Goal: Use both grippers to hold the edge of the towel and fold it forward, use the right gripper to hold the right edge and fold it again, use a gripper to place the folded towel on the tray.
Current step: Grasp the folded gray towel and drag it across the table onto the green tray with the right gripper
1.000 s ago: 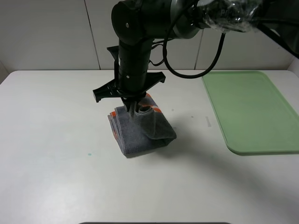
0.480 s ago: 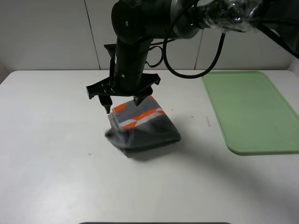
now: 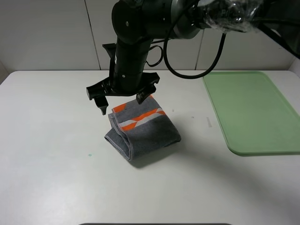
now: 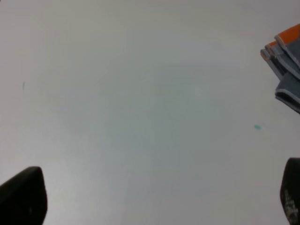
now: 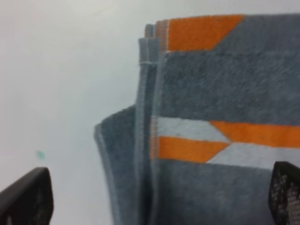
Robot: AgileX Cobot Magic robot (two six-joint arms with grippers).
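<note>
The left gripper takes no part. Its wrist view shows only two dark tips set wide apart over bare bench, so its jaws are released and empty, with a corner of the towel at the edge of that view.

Well to the left of the green tray, the right gripper has let go. A second ago it pinched a raised flap of the grey and orange towel. Now its jaws are spread with nothing in them, just above the towel's far edge. The flap has dropped and the towel lies as a compact folded stack on the bench. The side away from the tray bulges a little, probably loose layers, though the wrist view is soft.

The second fold looks finished. What remains is carrying the towel to the tray, which is bare.
</note>
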